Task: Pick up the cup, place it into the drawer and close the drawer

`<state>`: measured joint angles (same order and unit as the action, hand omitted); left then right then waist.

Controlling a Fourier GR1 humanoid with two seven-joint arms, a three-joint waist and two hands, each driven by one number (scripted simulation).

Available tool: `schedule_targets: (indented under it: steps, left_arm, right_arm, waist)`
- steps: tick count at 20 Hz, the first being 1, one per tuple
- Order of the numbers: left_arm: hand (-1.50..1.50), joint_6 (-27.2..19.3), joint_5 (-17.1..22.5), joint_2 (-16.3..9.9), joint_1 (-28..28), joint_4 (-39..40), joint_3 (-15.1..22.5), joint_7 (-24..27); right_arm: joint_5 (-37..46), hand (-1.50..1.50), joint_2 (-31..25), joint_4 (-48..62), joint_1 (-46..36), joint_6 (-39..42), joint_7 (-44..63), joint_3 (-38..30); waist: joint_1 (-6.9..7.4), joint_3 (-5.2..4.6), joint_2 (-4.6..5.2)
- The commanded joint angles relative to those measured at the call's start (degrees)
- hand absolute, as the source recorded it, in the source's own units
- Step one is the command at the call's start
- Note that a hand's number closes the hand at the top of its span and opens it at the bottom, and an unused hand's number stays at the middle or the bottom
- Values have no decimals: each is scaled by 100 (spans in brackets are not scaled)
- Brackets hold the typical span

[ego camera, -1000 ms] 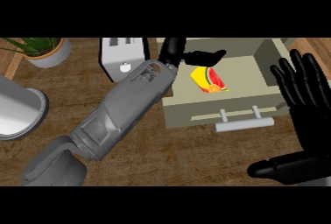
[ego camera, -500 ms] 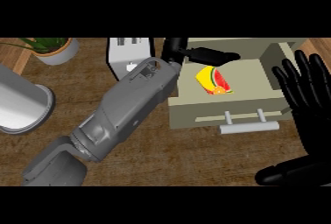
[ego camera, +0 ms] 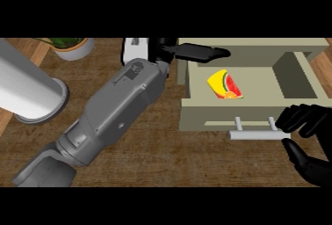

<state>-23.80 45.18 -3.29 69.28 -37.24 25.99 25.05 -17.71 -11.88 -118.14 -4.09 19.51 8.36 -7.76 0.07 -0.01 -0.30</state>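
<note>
Even, moderately bright light falls on the counter (ego camera: 162, 145); soft shadow fills the open drawer (ego camera: 250, 99) near its walls, apparently without glare, and edges look undistorted.

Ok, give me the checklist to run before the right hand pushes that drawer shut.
1. Cup inside the drawer: ok, it lies on the drawer floor.
2. Cup released: ok, the left hand is above it at the drawer's back edge, fingers straight, not touching it.
3. Left hand out of the drawer's path: not ok, it hangs over the drawer's back left corner.
4. Right hand at the handle: ok, curled fingers are at the handle's right end; contact cannot tell.
5. Drawer open: ok, fully pulled out, not yet closed.
</note>
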Motion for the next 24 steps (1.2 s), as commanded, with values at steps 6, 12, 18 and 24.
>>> schedule_targets:
  steps: [6,12,18,24]
  left_arm:
    - [-150,-173,87,-1070,-1601,-1974,-144,-559]
    - [-150,368,193,-1881,-2946,-2995,-428,-580]
    - [-150,230,213,-2408,-4406,-4660,-535,-705]
    - [-150,998,400,-2663,-4744,-4394,-886,-580]
  right_arm:
    - [1034,150,-366,-324,289,311,5,359]
    - [1671,150,-303,181,-17,147,182,609]
    - [2768,150,-484,359,358,193,-540,836]
    - [4746,150,-863,1132,-136,-127,-1264,1742]
  waist:
    - [192,-2,-48]
    - [144,-3,14]
    - [174,2,-13]
    - [163,-1,39]
